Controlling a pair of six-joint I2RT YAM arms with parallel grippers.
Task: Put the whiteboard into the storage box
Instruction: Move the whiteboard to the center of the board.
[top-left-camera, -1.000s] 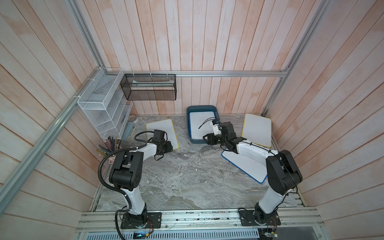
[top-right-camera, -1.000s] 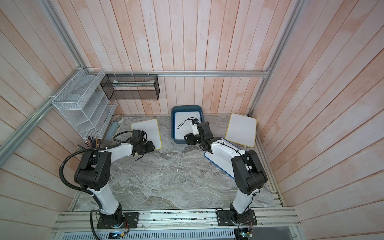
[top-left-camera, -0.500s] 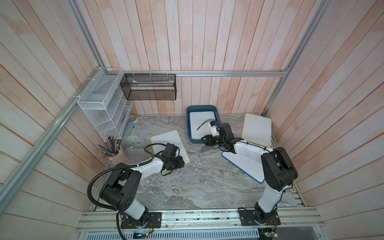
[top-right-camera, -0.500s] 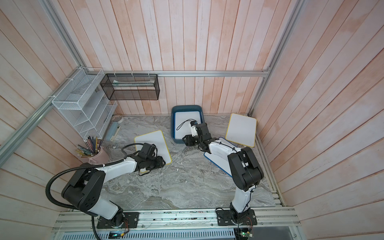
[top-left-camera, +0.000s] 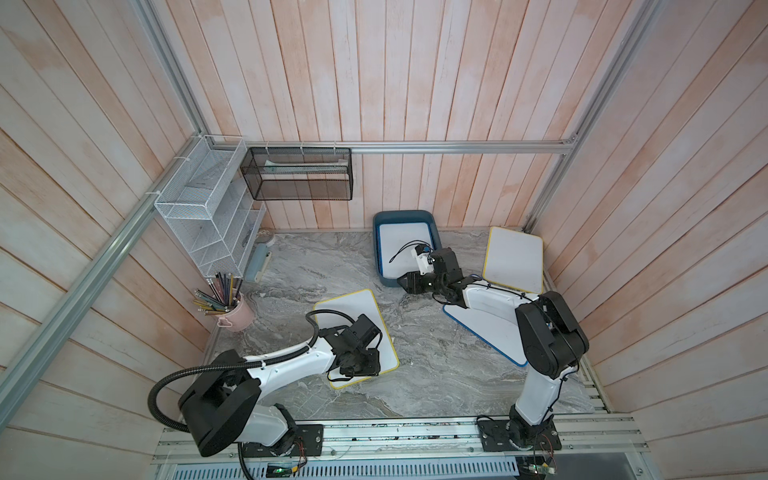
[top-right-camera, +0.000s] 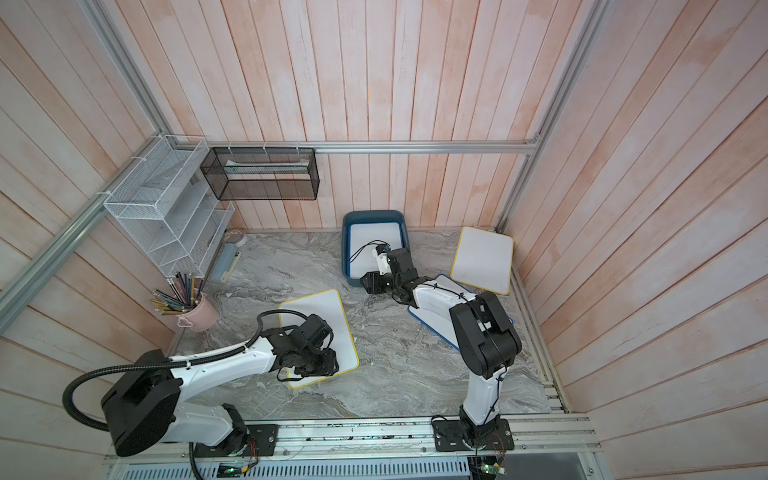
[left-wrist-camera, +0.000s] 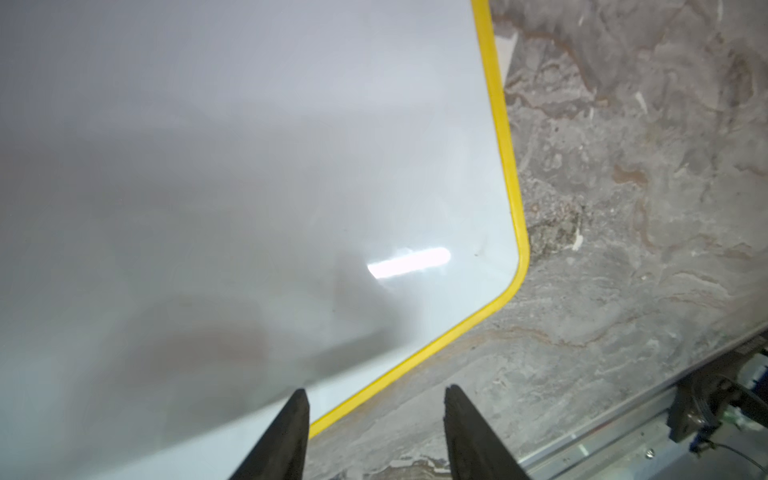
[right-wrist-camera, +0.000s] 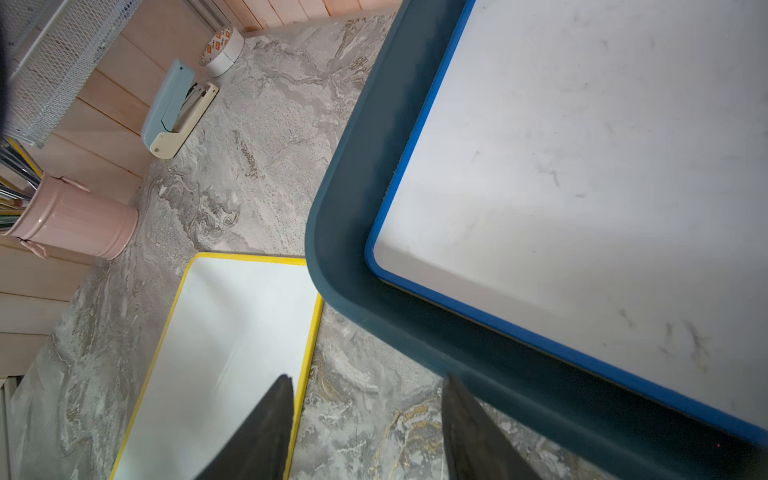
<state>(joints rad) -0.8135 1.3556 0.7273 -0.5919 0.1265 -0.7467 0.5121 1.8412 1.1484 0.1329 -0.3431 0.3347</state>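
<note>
Yellow-framed whiteboard (top-left-camera: 357, 303) lies flat on the tabletop (top-left-camera: 419, 374), apart from the storage box (top-left-camera: 405, 215). Left end effector (left-wrist-camera: 376, 390) straddles its edge, half open, empty. Right end effector (right-wrist-camera: 368, 377) is empty too, jaws apart. I'd tip that edge up before pinching.

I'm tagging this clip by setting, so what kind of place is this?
Likely a mock office or classroom stationery corner in a robot workcell: a hanging white wire rack, a pink cup of pencils, a stapler and a yellow-edged whiteboard on a marble-look tabletop.
</note>
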